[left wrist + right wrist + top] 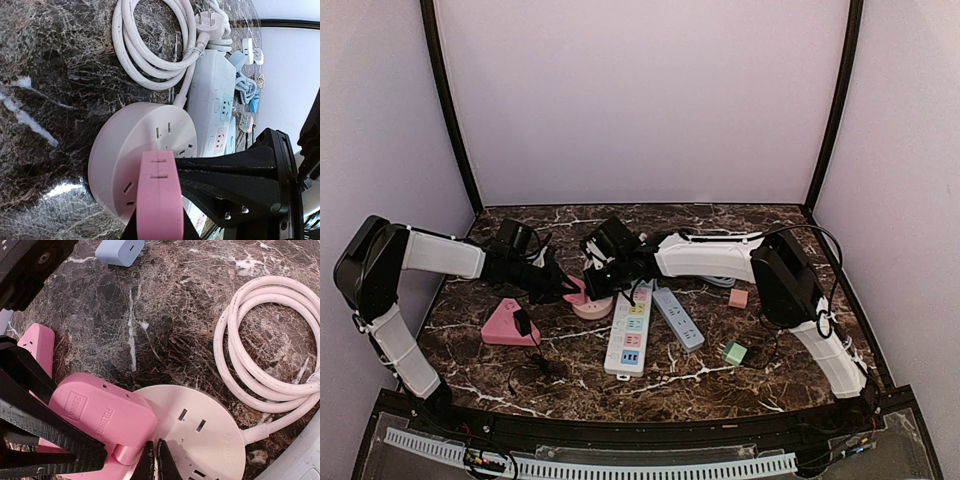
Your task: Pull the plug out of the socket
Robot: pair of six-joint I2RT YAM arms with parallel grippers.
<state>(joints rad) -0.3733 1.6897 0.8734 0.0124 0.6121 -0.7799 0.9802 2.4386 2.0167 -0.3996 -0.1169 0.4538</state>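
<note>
The left pincer [159,220] is clamped across the pink plug [102,412], which sits in the round socket [200,440]. The right pincer [156,462], tips together, seems to press on the socket face just beside the plug, though contact is hard to confirm. If that press slips, the socket could lift with the plug, dragging its coiled cable [260,340] behind.

The counter [760,225] is dark brown marble veined in white. The plug [100,415] is solid pink, the round socket [200,440] pale pinkish-white, its coiled cable [260,340] white. The power strip [630,340] is white with pastel outlets. Right of centre, one cube [734,352] is green.
</note>
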